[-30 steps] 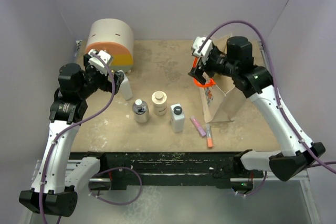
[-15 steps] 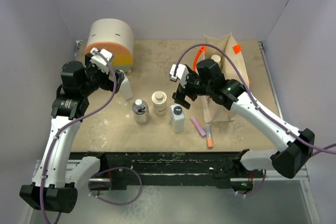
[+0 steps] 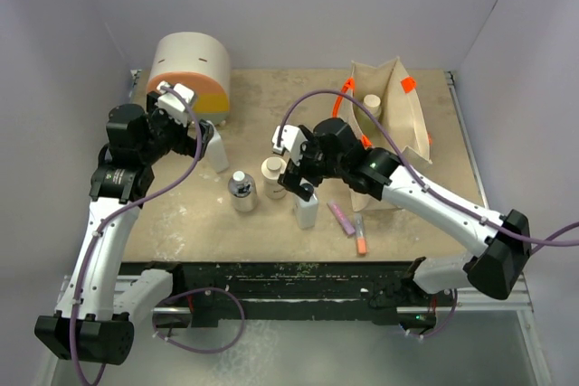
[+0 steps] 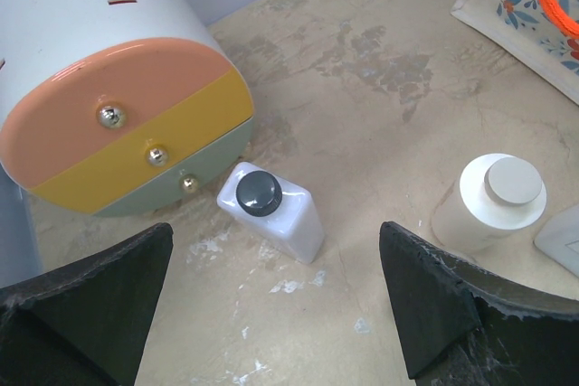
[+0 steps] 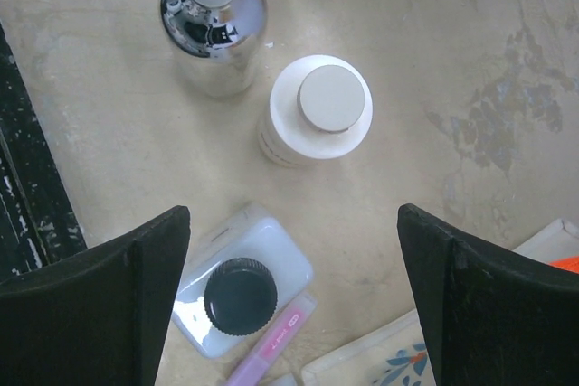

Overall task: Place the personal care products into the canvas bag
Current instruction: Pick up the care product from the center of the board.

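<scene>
- Your left gripper (image 3: 197,129) has its jaws spread as wide as they go, and it holds nothing.
- In its wrist view, a white rectangular bottle with a black cap (image 4: 271,210) stands upright on the tan table (image 3: 271,97), in line with the gap between the fingers but clear of both.
- That bottle stands just in front of the round cream, orange and yellow drawer box (image 4: 118,106), at the table's back left.
- Your right gripper (image 5: 294,214) is also wide open and empty, hanging over the middle of the table and pointing down.
- Under it you can see the squat cream jar (image 5: 317,110), upright.
- Beside the jar, toward your left arm, is the shiny clear-grey bottle with a white cap (image 5: 213,29).
- The second white bottle with a black cap (image 5: 242,291) stands close to one right finger, and neither finger touches it.
- A pink tube (image 5: 271,350) lies just beside that bottle.
- The top view shows an orange tube (image 3: 360,241) lying nearer the table's front edge, next to the pink one.
- The beige canvas bag (image 3: 412,119) with bright orange loop handles stands upright at the back right, with its mouth open upward.
- A cream-capped bottle (image 3: 371,104) is already inside the bag. You cannot tell its body colour from here.
- The other four products are on the table, well apart from the bag.
</scene>
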